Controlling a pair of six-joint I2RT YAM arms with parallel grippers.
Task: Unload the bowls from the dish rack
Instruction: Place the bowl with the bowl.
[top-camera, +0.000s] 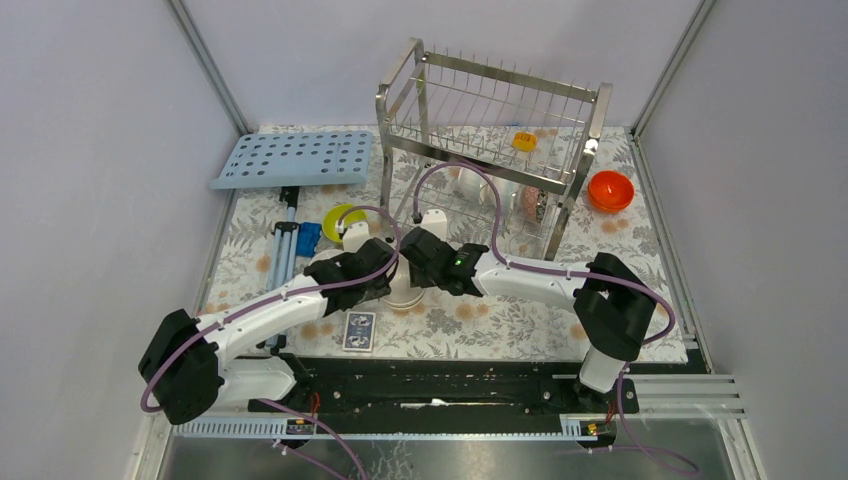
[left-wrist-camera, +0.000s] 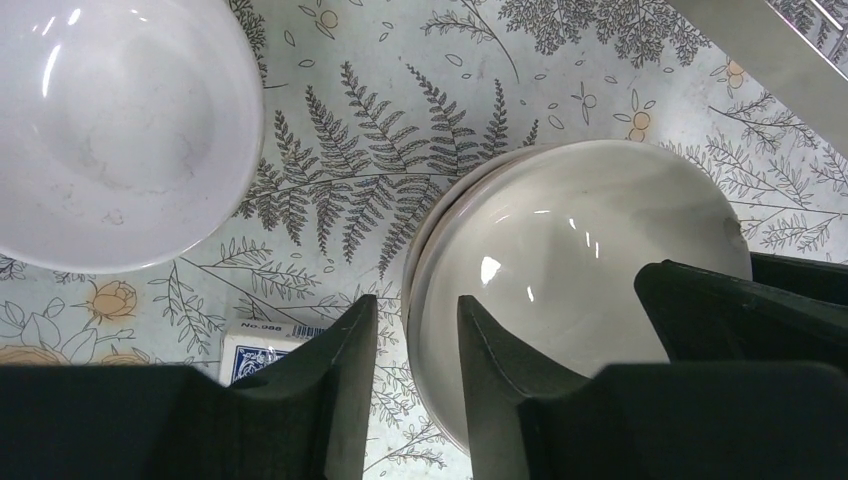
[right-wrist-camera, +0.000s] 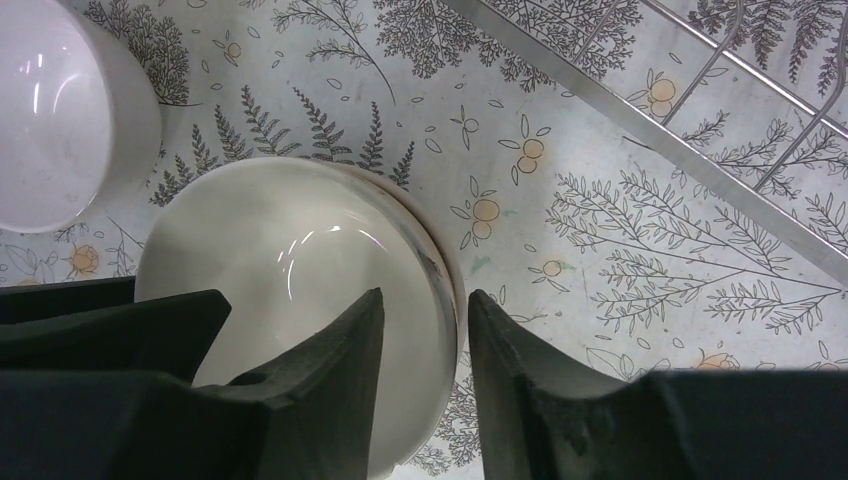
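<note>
A stack of two beige bowls (top-camera: 405, 297) stands on the floral mat in front of the dish rack (top-camera: 490, 140). My left gripper (left-wrist-camera: 415, 330) is open and straddles the stack's left rim (left-wrist-camera: 430, 250), with gaps either side. My right gripper (right-wrist-camera: 425, 320) is open too and straddles the right rim (right-wrist-camera: 440, 270) of the same beige bowls. A white bowl (left-wrist-camera: 110, 130) stands close by, and also shows as the white bowl (right-wrist-camera: 60, 110). A yellow-green bowl (top-camera: 343, 222) and an orange-red bowl (top-camera: 610, 190) sit on the mat. A patterned bowl (top-camera: 530, 203) is in the rack's lower tier.
A light-blue perforated tray (top-camera: 295, 158) lies at the back left. A small yellow-orange block (top-camera: 524, 141) sits in the rack. A deck of cards (top-camera: 359, 331) lies near the front edge, and a blue-and-grey tool (top-camera: 290, 245) lies at the left. The rack's lower rail (right-wrist-camera: 700, 90) runs close to my right gripper.
</note>
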